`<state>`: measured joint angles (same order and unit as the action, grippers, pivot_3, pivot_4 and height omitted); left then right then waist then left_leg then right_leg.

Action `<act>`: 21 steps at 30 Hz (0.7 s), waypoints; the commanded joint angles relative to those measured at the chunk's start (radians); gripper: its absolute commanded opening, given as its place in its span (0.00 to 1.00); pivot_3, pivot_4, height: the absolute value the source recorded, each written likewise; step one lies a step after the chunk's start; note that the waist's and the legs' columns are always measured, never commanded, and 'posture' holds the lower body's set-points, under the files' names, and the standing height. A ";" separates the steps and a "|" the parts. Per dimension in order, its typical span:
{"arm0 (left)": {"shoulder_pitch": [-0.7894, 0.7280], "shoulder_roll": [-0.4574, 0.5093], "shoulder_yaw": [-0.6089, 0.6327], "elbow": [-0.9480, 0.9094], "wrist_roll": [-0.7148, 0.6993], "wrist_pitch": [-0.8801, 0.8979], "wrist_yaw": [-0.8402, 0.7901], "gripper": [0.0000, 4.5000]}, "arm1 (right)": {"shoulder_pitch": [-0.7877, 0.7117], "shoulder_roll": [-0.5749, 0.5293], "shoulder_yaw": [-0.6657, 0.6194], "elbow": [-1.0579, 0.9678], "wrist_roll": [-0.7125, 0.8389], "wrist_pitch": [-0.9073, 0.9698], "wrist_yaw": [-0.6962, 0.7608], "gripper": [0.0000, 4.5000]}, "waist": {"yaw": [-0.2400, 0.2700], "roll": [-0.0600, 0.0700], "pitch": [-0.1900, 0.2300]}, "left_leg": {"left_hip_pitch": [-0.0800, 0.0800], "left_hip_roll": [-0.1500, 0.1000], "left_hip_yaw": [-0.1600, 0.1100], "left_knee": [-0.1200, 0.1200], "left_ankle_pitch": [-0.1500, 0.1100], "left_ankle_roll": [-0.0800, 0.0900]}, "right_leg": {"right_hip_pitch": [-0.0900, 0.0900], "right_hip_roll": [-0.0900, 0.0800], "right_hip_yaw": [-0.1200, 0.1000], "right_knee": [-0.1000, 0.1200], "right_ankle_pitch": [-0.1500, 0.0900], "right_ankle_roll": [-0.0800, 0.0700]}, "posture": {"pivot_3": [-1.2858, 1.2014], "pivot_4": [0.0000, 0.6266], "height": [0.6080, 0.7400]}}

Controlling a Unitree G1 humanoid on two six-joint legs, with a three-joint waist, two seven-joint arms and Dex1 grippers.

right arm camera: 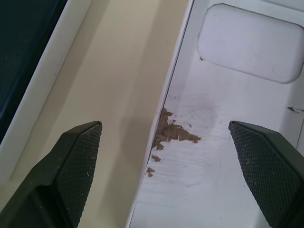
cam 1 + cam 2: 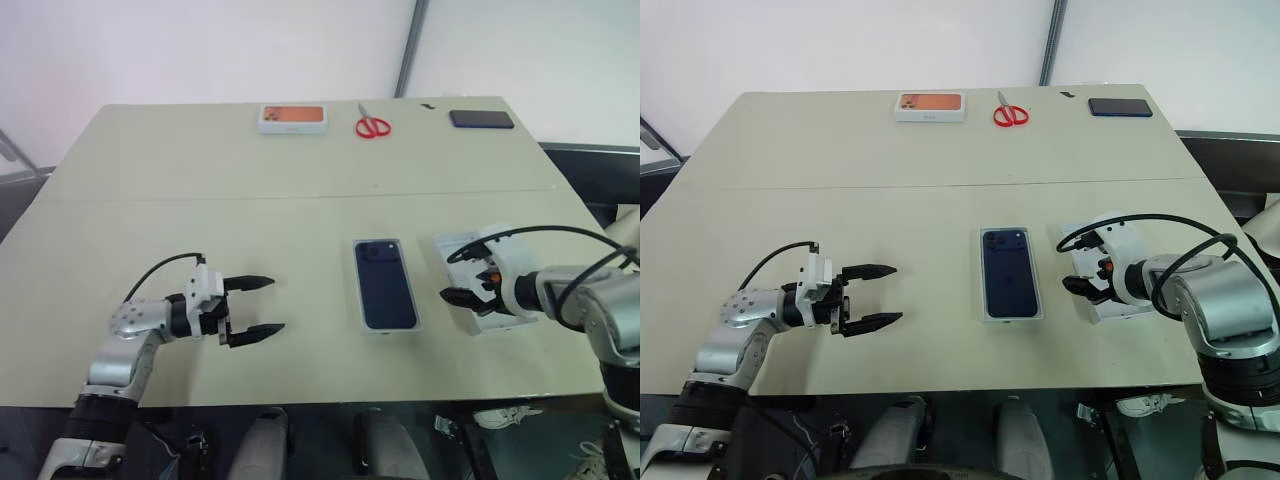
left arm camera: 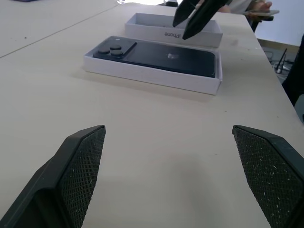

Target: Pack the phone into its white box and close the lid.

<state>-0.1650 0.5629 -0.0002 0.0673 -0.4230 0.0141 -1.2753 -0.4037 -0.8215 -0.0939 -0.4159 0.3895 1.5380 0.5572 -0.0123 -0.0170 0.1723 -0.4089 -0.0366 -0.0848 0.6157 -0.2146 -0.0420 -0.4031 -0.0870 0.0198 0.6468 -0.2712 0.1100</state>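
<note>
- The phone (image 2: 386, 284) already lies back-up inside the white box (image 2: 361, 327), which sits near the front edge of the surface (image 2: 150, 180), a little toward its right side.
- The lid (image 2: 452, 247) lies just beside the box on the side nearer the right edge, inside facing up, its moulded recess and a brown scuff showing in the right wrist view.
- The right hand (image 2: 466, 285) hovers directly over the lid, fingers spread wide and holding nothing; one fingertip hangs over the strip of surface between box and lid, the other over the lid's interior.
- The left hand (image 2: 252, 308) is also spread wide and empty, level above the surface toward the front left corner, well apart from the box and pointing at it.
- Judged step: only the lid remains, to be picked up, turned over and seated.
- Risks:
  - The lid's wall is low and thin, so a pinch on it may slip or skate the lid toward the right edge.
  - The finger over the gap could knock the box and shift the phone.
  - The lid must be flipped; a loose grip could drop it onto the phone's glossy back.
  - If it comes down skewed, it will catch on the box walls rather than close.
- An orange-topped box (image 2: 292, 118), red-handled scissors (image 2: 372, 125) and a dark slab (image 2: 481, 119) sit along the far edge, out of the way.
</note>
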 commanded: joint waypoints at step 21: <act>-0.008 -0.005 -0.025 -0.052 -0.001 -0.019 0.010 1.00 | 0.006 0.010 0.052 0.046 0.011 -0.045 -0.053 0.01 | -0.001 0.000 0.000 | 0.000 0.000 0.000 0.000 0.000 0.000 | 0.000 0.000 0.000 0.000 0.000 0.000 | 0.52 0.24 1.00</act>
<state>-0.1652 0.5580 -0.0256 0.0533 -0.4225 0.0087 -1.2684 -0.4039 -0.8055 -0.0479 -0.3724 0.4055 1.5028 0.5134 -0.0133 -0.0171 0.1722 -0.4088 -0.0366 -0.0847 0.6156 -0.2147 -0.0418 -0.4031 -0.0868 0.0198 0.6468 -0.2713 0.1100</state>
